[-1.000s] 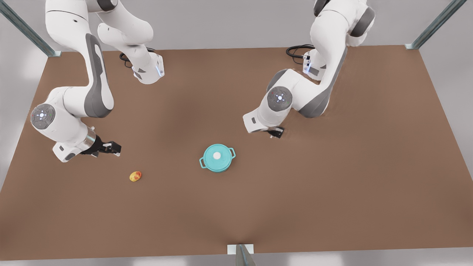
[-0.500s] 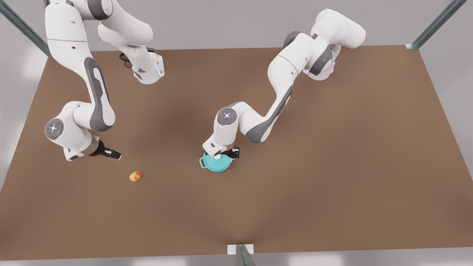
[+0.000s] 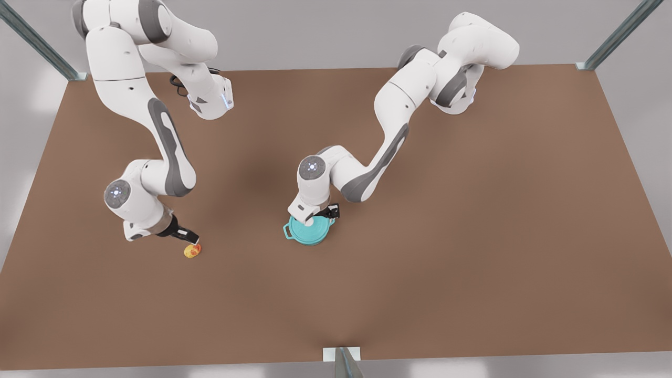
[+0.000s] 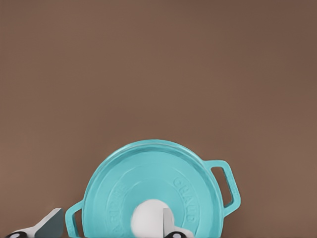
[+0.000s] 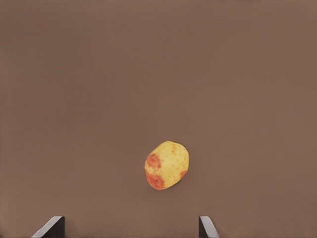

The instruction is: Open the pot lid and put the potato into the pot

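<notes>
Front view: the pot (image 3: 310, 234) is seen near the middle of the brown table (image 3: 472, 236), with the pot lid (image 3: 311, 230) seated on it, so the interior is closed off. The left gripper (image 3: 315, 219) is positioned directly over the lid. In the left wrist view one finger (image 4: 168, 224) is seen against the white knob (image 4: 148, 220), the other finger (image 4: 49, 225) well out past the lid's rim — the jaws are therefore wide, not yet closed on the knob. This placement is judged to prepare a pinch on the knob, the lid's only raised grip feature.

The potato (image 3: 192, 251) lies on the table at roughly 9 o'clock from the pot, well apart from it. The right gripper (image 3: 193, 240) is placed just above the potato, at its 12 o'clock. In the right wrist view the potato (image 5: 167, 165) sits between the two fingertips (image 5: 52, 227), which are spread wide — clearance is thus kept on both sides for a descent. The potato is not yet gripped.
</notes>
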`<action>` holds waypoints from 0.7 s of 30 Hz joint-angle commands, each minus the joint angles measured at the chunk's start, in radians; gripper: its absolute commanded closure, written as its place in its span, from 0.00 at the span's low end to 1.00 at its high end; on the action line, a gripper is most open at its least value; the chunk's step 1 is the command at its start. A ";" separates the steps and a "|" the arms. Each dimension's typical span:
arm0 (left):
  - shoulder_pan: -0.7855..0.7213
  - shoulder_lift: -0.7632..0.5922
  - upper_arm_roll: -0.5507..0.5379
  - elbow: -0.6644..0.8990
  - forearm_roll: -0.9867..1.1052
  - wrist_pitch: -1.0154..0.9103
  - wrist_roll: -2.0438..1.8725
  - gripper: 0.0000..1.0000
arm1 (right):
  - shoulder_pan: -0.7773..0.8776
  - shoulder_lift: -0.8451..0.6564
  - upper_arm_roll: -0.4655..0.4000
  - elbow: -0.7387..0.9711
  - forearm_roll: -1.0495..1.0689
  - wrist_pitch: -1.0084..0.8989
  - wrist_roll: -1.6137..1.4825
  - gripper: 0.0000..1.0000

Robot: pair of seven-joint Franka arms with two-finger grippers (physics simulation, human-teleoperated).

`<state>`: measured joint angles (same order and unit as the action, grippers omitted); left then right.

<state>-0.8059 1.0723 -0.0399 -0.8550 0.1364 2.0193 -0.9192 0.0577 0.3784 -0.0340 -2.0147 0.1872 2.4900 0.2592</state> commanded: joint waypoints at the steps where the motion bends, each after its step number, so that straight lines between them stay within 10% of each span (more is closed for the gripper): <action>1: 0.001 0.002 -0.002 -0.001 0.002 0.027 -0.138 0.02 | 0.005 0.020 -0.001 0.024 0.005 0.027 0.172 0.00; 4: -0.001 0.003 -0.003 -0.001 0.002 0.025 -0.138 0.02 | 0.162 0.040 -0.156 0.033 0.000 -0.022 0.172 0.00; 16: -0.015 0.029 0.002 0.001 0.002 0.098 -0.176 0.02 | 0.252 0.145 -0.260 0.169 -0.046 -0.229 0.193 0.00; 21: -0.015 0.029 0.000 0.001 0.002 0.094 -0.178 0.39 | 0.248 0.168 -0.277 0.268 -0.037 -0.319 0.198 0.00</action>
<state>-0.8207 1.1032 -0.0395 -0.8552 0.1371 2.1076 -1.0333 0.3056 0.5467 -0.3108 -1.7557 0.1458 2.2439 0.3911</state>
